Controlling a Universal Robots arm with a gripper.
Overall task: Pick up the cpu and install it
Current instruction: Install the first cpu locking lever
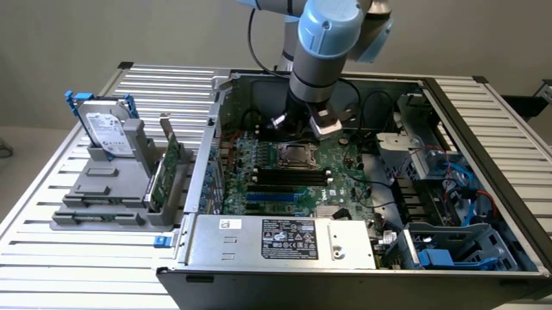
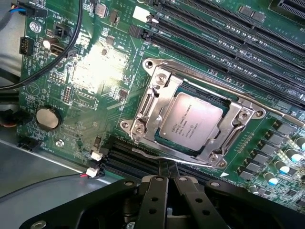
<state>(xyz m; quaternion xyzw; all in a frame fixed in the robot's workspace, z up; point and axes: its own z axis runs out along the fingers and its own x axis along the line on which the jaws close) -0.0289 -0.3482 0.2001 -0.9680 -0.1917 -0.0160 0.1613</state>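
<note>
The gripper (image 2: 167,172) hangs with its two fingers pressed together, pinching nothing, its tips near the edge of the socket (image 2: 147,102). One cpu (image 2: 190,121) lies flat in that single socket, lettering up. It is square, with no long side, and its edges run parallel to the metal frame. Around it spreads the green board (image 2: 90,71). One arm (image 1: 324,45) stands over the open case (image 1: 483,129). One hard drive (image 1: 108,132) stands upright outside it, at the exterior view's left.

A metal frame (image 2: 146,106) hides the rim of the cpu (image 2: 190,121), its print illegible.
</note>
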